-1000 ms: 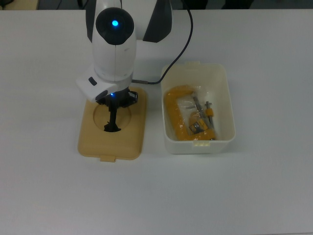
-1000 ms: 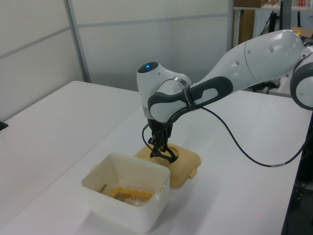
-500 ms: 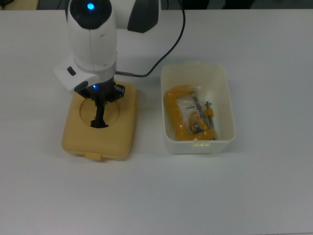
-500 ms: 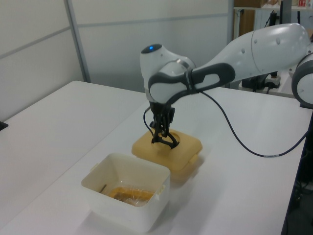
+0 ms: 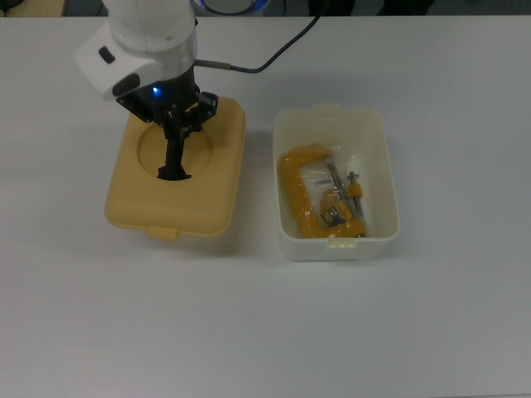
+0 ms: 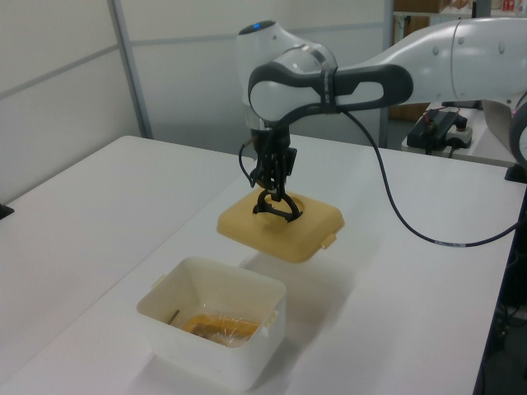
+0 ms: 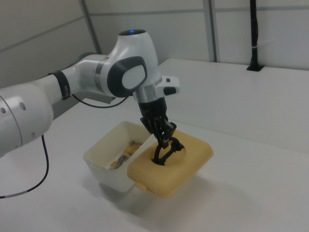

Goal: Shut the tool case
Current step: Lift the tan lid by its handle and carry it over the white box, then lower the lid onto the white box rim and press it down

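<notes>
The white tub (image 5: pixel 387 178) of the tool case stands open on the table, with a yellow C-clamp (image 5: pixel 297 195) inside it. The tub (image 6: pixel 206 355) is nearest the camera in the left view. The tan lid (image 5: pixel 211 195) hangs in the air at the top view's left of the tub, casting a shadow on the table below. My gripper (image 5: pixel 177 133) is shut on the lid's black handle (image 5: pixel 174 163), which rises from the round recess. In the left view the lid (image 6: pixel 317 232) floats level beyond the tub. In the right view the lid (image 7: pixel 188 166) tilts slightly beside the tub (image 7: pixel 107 155).
A black cable (image 5: pixel 278 51) runs from the arm across the white table behind the tub. In the left view, another table with equipment (image 6: pixel 436 127) stands at the far right, and wall panels close the back.
The gripper has risen with the lid, lifting it off the table. It moved only slightly sideways. The tub has not moved.
</notes>
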Action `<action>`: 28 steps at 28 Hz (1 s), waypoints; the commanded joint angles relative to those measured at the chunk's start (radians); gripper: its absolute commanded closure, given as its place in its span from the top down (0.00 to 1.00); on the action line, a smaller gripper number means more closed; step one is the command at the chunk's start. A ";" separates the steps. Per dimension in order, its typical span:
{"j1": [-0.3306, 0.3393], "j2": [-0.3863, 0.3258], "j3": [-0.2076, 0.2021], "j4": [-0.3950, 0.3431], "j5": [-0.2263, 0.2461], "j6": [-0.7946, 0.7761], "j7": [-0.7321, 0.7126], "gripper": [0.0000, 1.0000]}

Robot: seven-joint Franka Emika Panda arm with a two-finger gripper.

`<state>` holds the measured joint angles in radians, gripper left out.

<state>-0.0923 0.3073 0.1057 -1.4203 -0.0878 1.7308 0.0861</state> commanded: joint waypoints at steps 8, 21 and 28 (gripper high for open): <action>0.008 -0.019 0.094 0.038 -0.001 -0.043 0.072 0.00; 0.008 -0.013 0.255 0.040 -0.102 -0.042 0.218 0.00; 0.008 -0.013 0.318 0.038 -0.131 -0.045 0.264 0.00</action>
<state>-0.0848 0.2962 0.3919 -1.3936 -0.1866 1.7184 0.3082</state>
